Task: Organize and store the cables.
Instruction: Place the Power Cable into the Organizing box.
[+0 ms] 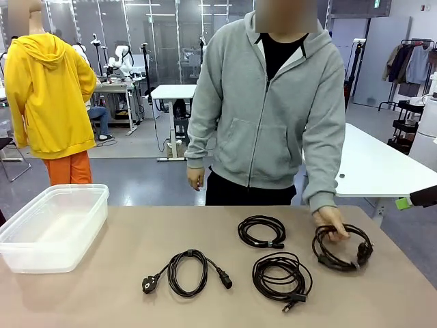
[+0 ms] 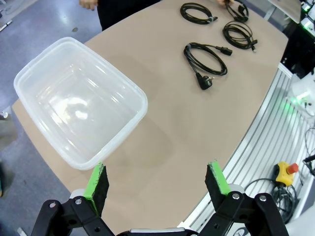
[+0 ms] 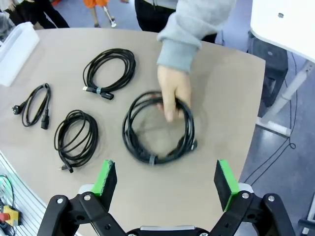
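Note:
Several black coiled cables lie on the brown table. One with chunky plugs is nearest the middle, a second lies farther back, and a third is at the front. The person's hand rests on the rightmost coil. My right gripper hovers open above and just short of that coil and hand. My left gripper is open high over the table's near edge, beside the bin, with the plug cable far ahead.
An empty clear plastic bin stands at the table's left end. The person in a grey hoodie stands at the far side. A green pad of the right arm's finger shows at the right edge. Bare table lies between bin and cables.

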Robot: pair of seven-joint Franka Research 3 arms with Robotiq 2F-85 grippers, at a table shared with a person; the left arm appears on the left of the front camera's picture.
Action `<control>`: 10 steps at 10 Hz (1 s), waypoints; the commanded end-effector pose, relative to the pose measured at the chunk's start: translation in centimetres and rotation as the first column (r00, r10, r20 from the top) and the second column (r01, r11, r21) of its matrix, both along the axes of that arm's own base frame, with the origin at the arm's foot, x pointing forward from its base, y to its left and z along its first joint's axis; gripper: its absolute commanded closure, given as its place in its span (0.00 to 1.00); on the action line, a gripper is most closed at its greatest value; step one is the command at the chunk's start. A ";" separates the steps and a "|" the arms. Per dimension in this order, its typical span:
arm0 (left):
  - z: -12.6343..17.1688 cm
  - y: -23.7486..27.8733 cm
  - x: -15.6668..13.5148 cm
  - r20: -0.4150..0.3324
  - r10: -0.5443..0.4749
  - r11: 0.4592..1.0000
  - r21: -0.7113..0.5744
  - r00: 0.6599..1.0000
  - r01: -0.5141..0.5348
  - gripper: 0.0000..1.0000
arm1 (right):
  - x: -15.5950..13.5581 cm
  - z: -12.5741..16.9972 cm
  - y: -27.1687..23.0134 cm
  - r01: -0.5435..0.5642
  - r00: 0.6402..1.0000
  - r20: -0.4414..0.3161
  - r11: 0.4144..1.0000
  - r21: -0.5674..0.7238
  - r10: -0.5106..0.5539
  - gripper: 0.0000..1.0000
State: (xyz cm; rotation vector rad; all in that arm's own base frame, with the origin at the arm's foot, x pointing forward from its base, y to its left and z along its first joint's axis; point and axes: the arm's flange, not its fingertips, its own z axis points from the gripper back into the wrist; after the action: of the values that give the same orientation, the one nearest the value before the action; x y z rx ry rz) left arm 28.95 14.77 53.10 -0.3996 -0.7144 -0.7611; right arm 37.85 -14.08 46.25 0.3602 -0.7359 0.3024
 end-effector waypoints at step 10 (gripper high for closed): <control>1.2 -4.0 0.5 0.008 -0.084 0.992 0.098 0.996 0.082 0.00 | -0.1 0.1 -0.2 0.007 1.000 -0.009 1.000 -0.010 -0.007 0.00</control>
State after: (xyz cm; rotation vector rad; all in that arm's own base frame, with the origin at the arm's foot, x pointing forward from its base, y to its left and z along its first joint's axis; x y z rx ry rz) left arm 29.01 13.18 53.91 -0.3742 -0.7073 -0.8038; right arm 37.84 -14.20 46.26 0.3565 -0.7354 0.3013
